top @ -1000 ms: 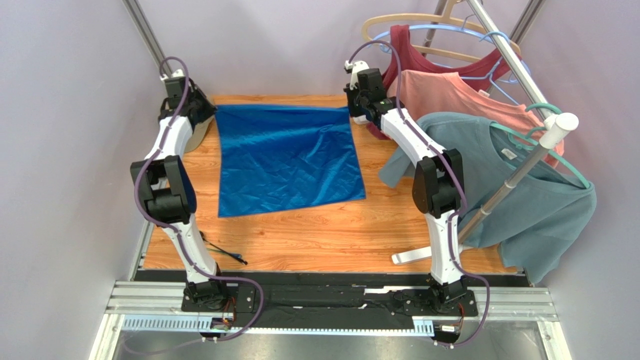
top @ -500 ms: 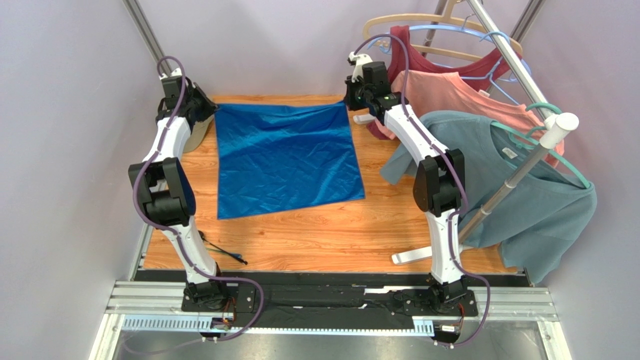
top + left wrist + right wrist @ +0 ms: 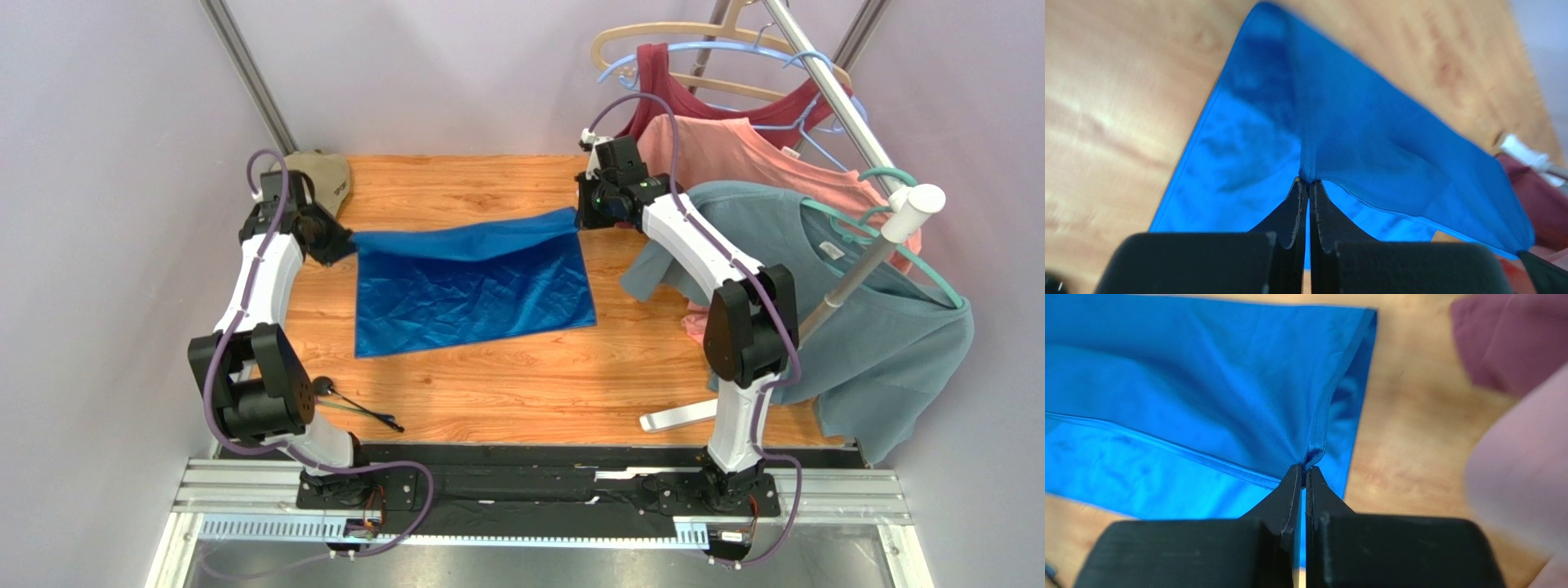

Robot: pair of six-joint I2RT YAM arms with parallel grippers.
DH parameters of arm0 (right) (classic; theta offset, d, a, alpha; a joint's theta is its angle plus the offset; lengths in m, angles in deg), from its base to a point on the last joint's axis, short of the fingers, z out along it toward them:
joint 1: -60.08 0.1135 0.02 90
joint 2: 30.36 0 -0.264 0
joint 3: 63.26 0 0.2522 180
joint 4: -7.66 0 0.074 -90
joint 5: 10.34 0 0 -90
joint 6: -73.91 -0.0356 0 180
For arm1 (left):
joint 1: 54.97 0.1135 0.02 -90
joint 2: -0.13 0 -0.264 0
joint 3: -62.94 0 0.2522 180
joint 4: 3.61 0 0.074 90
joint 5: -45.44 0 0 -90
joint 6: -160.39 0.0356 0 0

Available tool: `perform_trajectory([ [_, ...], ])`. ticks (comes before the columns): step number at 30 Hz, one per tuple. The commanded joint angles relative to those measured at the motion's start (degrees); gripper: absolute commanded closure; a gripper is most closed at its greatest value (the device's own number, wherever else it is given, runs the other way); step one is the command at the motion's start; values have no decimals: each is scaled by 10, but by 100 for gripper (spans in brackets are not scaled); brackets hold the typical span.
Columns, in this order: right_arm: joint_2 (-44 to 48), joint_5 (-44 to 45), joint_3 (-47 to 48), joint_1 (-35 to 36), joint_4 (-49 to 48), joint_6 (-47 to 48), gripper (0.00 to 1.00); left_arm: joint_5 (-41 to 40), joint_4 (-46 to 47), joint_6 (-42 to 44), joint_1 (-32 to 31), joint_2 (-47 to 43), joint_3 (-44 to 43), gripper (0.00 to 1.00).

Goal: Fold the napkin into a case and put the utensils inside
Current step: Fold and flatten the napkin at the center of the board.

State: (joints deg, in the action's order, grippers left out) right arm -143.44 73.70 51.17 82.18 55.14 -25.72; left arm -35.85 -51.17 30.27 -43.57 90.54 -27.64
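Observation:
The royal-blue napkin point(image 3: 472, 288) lies on the wooden table with its far edge lifted and carried toward the near side, so the cloth is partly doubled over. My left gripper point(image 3: 350, 245) is shut on the napkin's far-left corner point(image 3: 1308, 174). My right gripper point(image 3: 581, 218) is shut on the far-right corner point(image 3: 1312, 456). The lifted hem hangs between them, seen in the left wrist view point(image 3: 1389, 153) and the right wrist view point(image 3: 1168, 447). The utensils point(image 3: 358, 407), thin dark sticks, lie on the table at the near left, beside the left arm's base.
A clothes rack point(image 3: 859, 263) stands at the right with a teal-grey T-shirt point(image 3: 859, 319), a pink shirt point(image 3: 736, 153) and a maroon shirt point(image 3: 669, 80) on hangers, close to the right arm. A khaki cap point(image 3: 317, 178) lies at the far-left corner.
Both grippers have pulled the napkin's far corners up and toward the near side, folding the far part over. The cap, hidden behind the left gripper before, now shows.

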Motion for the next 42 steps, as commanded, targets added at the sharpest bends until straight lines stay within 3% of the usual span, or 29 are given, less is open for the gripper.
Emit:
perform_trajectory([
  [1,60,-1,-28,24,70,-47,100,3,-77,-1,1,-26,56,100],
  [10,131,28,-181,38,72,-65,100,-20,-121,45,1,-60,119,100],
  [17,161,31,-240,34,63,-70,100,-30,-136,73,0,-67,140,100],
  [42,139,-8,-318,51,21,-116,100,-68,-113,97,0,-9,168,100],
])
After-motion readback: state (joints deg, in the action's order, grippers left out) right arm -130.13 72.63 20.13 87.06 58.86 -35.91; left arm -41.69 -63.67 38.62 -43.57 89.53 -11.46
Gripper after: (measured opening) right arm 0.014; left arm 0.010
